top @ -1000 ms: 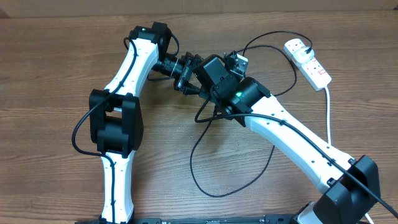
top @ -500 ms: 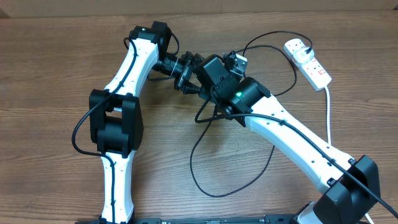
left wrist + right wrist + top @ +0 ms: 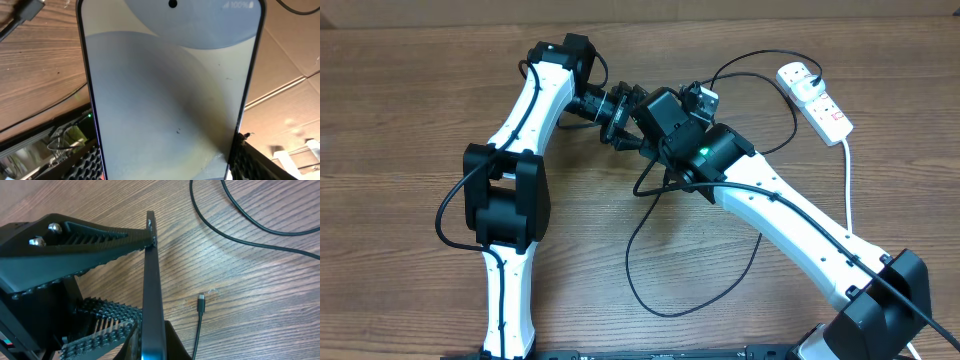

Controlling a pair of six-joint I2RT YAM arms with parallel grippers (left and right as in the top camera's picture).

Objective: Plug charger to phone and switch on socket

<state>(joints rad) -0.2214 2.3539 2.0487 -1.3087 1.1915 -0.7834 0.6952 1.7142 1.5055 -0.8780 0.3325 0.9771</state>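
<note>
Underneath, wood-grain table (image 3: 400, 120), charger (image 3: 200, 302) strewn; cardboard (image 3: 720, 8) along far edge.

**Wood-Grain Table Under Soft, Even Light**

A brown table (image 3: 410, 120) with long, streaky wood grain fills the overhead view from side to side. A paler tan strip (image 3: 820, 8), plain and flat, runs along its far edge. In the left wrist view, brown cardboard panels (image 3: 295, 65) show beyond the table, with a slanting crease across them. The light is soft and even, leaving a pale sheen on the tabletop in the right wrist view.
</note>
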